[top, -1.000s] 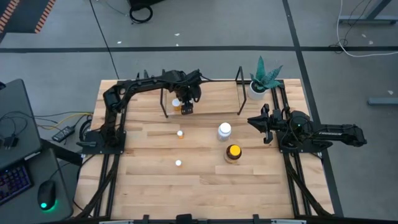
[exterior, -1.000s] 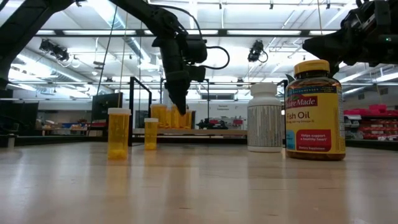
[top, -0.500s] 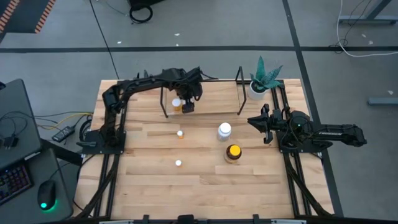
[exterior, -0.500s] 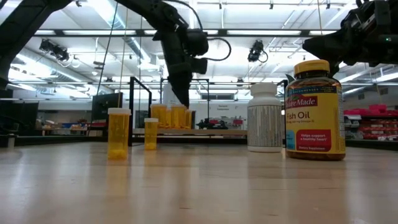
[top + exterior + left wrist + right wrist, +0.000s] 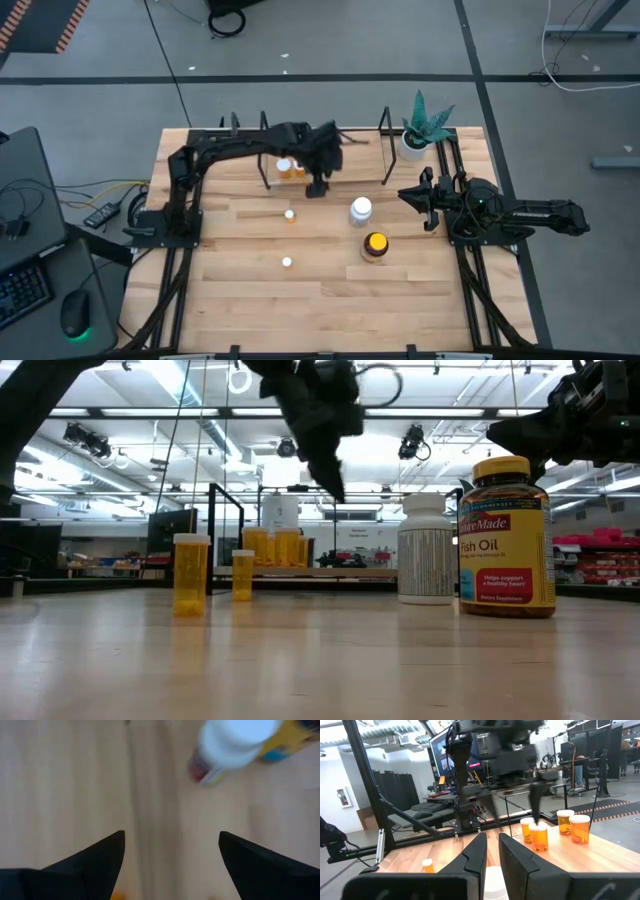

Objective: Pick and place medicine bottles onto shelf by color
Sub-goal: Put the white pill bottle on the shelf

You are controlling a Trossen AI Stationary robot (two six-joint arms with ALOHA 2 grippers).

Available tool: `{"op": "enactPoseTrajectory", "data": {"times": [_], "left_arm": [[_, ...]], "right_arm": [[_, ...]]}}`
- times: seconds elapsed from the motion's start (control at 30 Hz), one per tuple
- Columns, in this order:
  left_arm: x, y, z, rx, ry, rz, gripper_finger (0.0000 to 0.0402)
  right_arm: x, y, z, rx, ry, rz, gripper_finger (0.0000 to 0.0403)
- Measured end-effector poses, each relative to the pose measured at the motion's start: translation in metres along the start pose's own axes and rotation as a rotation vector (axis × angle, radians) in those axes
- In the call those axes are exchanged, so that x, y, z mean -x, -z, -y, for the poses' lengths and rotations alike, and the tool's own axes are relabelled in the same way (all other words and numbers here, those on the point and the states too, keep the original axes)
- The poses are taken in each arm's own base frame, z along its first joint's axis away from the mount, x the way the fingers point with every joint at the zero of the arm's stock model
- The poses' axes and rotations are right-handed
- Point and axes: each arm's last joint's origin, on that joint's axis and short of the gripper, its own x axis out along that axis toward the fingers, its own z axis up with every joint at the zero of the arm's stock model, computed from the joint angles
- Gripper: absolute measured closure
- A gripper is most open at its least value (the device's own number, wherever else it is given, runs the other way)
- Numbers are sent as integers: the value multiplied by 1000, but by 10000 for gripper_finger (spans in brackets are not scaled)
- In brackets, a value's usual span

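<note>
My left gripper (image 5: pixel 318 186) (image 5: pixel 334 488) hangs open above the near edge of the shelf (image 5: pixel 352 160), with nothing between its fingers (image 5: pixel 100 857). Small orange medicine bottles (image 5: pixel 291 167) (image 5: pixel 278 547) stand on the shelf board behind it. Two more orange bottles (image 5: pixel 289 213) (image 5: pixel 287 262) stand on the table. The white bottle (image 5: pixel 360 210) (image 5: pixel 235 740) and the amber, yellow-capped bottle (image 5: pixel 375 245) (image 5: pixel 510 535) stand right of centre. My right gripper (image 5: pixel 408 194) (image 5: pixel 493 851) waits at the right, level, fingers close together.
A white pot with a green plant (image 5: pixel 420 130) stands at the far right corner beside the shelf's upright posts (image 5: pixel 385 140). Bare wood lies along the near half of the table (image 5: pixel 330 300). The arms' black frames run along both side edges.
My left gripper has risen from among the orange bottles on the shelf and swung toward the table's right, toward the white bottle. The orange bottles stay standing on the shelf board.
</note>
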Motion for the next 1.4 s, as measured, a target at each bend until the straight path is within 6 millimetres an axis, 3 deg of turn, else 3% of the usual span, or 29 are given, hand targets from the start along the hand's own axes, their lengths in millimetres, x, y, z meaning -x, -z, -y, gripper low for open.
{"op": "enactPoseTrajectory", "data": {"times": [0.2, 0.4, 0.6, 0.77, 1.07, 1.4], "left_arm": [[-6, -28, 47, -93, 14, 133, 72], [-19, -43, 65, -87, 12, 241, 72], [-36, -53, 66, -61, 5, 319, 72], [-53, -47, 63, -36, 16, 260, 68], [-71, -41, 60, -6, 4, 207, 6], [-92, -39, 60, 8, 11, 189, 21]], "right_arm": [[0, 0, 0, 0, 0, 0, 346], [0, 0, 0, 0, 0, 0, 346], [0, 0, 0, 0, 0, 2, 346], [0, -1, 0, 0, -5, 12, 346], [-1, -2, 0, 0, -3, 16, 346], [-1, -2, 0, 1, -5, 26, 346]]}}
